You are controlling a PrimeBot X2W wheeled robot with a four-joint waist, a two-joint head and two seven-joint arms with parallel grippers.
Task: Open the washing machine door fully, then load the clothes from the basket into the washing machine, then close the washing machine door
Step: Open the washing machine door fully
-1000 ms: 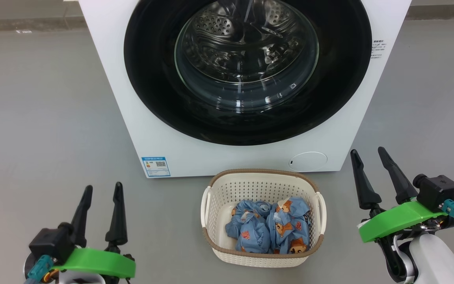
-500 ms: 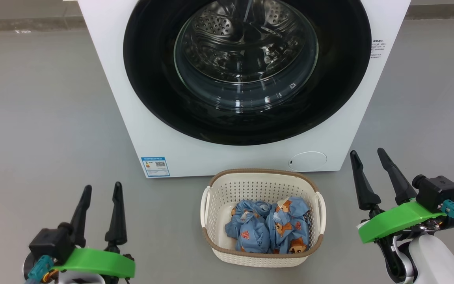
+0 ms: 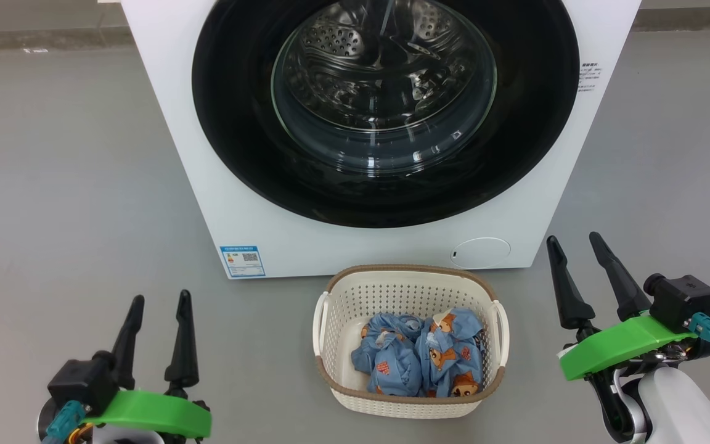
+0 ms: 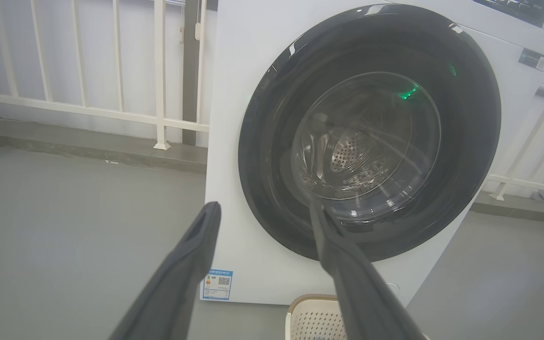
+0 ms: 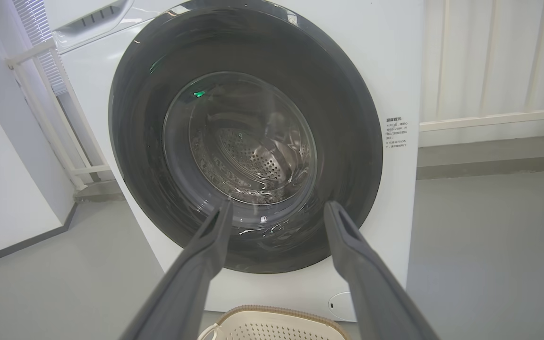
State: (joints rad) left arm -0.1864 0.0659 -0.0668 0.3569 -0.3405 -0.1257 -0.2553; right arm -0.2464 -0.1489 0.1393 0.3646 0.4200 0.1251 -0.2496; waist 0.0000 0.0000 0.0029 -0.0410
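Plain grey floor [image 3: 71, 172], white washing machine [image 3: 238, 209] standing on it, basket [image 3: 342, 308] just before it

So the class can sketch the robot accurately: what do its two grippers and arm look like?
The left gripper and right gripper match: two long, tapering dark fingers on a bright green bracket, a boxy black camera alongside, and a teal connector with cables. The right forearm is smooth glossy white.
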